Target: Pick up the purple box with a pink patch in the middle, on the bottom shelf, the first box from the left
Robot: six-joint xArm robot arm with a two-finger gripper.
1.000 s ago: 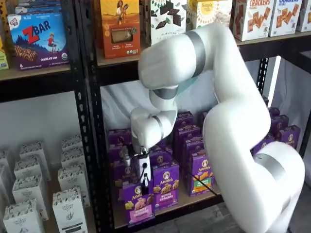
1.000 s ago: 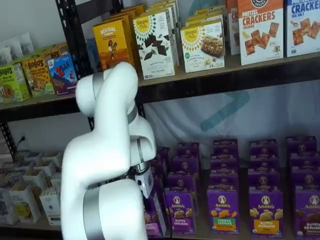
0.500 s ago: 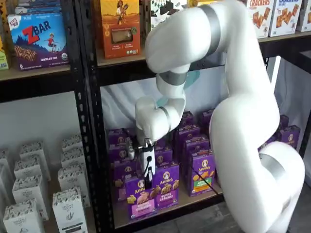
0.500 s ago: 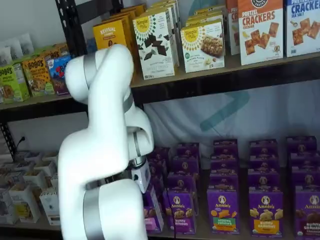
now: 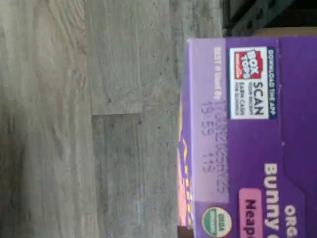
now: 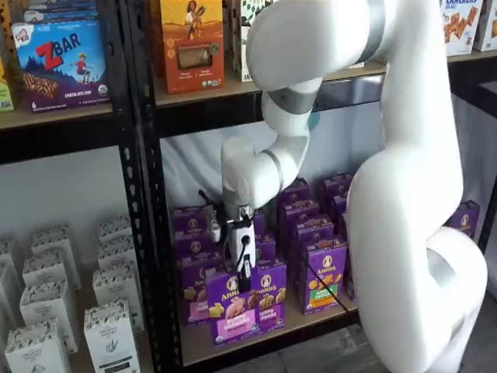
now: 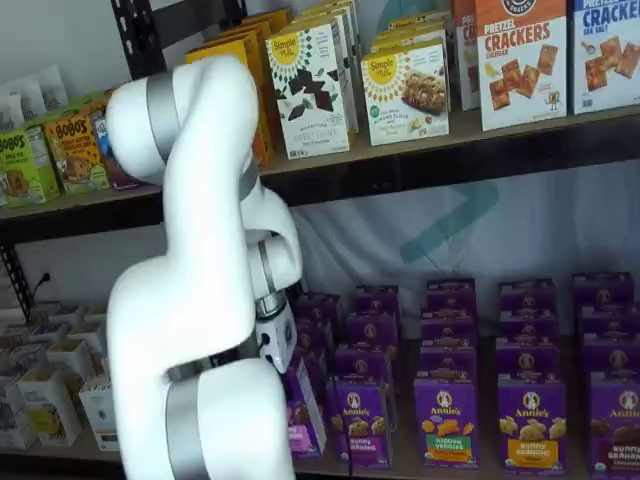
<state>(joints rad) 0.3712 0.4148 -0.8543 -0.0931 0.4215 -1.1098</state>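
Note:
The purple box (image 6: 233,308) with its pink panel hangs upright just above the front left of the bottom shelf (image 6: 208,350). My gripper (image 6: 241,272) comes down on its top from above, shut on it. In a shelf view the purple box (image 7: 303,408) shows edge-on beside the white arm, which hides the fingers. The wrist view looks onto the purple box's top flap (image 5: 247,139), with a Box Tops label and a date stamp.
Rows of other purple cartons (image 6: 320,273) (image 7: 530,420) fill the tier behind and to the right. A black rack post (image 6: 144,194) stands close on the left, with white cartons (image 6: 109,334) beyond it. Grey wood flooring (image 5: 99,124) lies below.
The arm has risen and straightened. The purple box has gone up and a little to the right with the gripper, away from the row behind it.

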